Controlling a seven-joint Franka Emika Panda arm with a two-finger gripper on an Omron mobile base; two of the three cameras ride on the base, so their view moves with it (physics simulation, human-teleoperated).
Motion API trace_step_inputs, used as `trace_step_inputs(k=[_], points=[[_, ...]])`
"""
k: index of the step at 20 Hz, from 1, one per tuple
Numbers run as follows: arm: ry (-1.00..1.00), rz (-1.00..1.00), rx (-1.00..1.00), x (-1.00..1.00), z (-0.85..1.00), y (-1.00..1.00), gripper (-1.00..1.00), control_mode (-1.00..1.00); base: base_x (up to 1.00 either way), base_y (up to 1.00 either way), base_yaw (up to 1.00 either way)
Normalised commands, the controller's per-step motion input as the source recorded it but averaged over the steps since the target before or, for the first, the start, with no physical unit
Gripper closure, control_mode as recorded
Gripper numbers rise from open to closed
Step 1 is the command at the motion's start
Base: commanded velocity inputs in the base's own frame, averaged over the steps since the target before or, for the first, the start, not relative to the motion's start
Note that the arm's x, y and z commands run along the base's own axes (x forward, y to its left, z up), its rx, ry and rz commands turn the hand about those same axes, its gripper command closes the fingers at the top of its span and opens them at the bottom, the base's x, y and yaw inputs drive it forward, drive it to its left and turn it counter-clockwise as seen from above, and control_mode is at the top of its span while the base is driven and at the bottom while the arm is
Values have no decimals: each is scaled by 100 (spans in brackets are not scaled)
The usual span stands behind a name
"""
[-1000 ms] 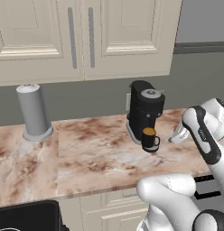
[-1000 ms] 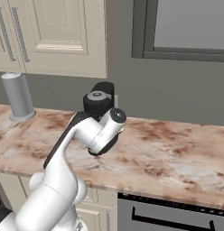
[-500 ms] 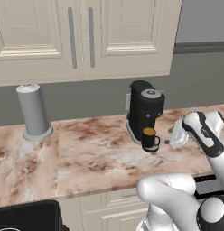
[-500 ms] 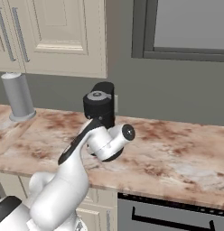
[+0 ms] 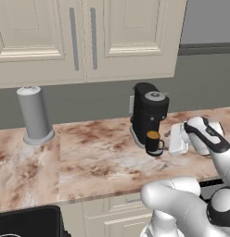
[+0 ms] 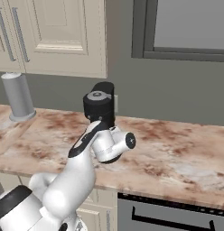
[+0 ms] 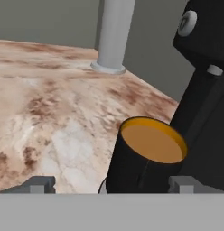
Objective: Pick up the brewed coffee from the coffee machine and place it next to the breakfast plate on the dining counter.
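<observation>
Hiding behind the arm (image 6: 93, 149) in the right base view — the mug and the machine's (image 6: 99, 107) lower half. Running off the hand view's right and top edges, the machine (image 7: 206, 90); dropping under the bottom band, the mug's (image 7: 147, 158) base and handle. Showing as mere stubs, the fingertips (image 7: 39, 184) — gap between them spanning the mug, contact not being discernible.

I can read no text, label, brand, number or sign anywhere before me. The coffee machine (image 5: 149, 112) is plain black with a blank grey lid, the mug (image 7: 143, 158) in front of it bears no print, and the grey cylinder (image 5: 34, 114) to its left is unmarked.
</observation>
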Motion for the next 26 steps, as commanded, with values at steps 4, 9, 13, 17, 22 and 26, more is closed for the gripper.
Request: trace_step_inputs(k=[4, 9, 13, 17, 22, 26], points=[[0, 3, 7, 21, 0, 2, -100, -100, 0, 0, 0], [0, 0, 6, 27, -6, -4, -100, -100, 0, 0, 0], [0, 0, 4, 17, -23, -4, -100, -100, 0, 0, 0], [0, 0, 3, 11, -28, -3, -100, -100, 0, 0, 0], [0, 0, 1, 13, -18, 0, -100, -100, 0, 0, 0], [0, 0, 1, 14, -6, 0, -100, -100, 0, 0, 0]])
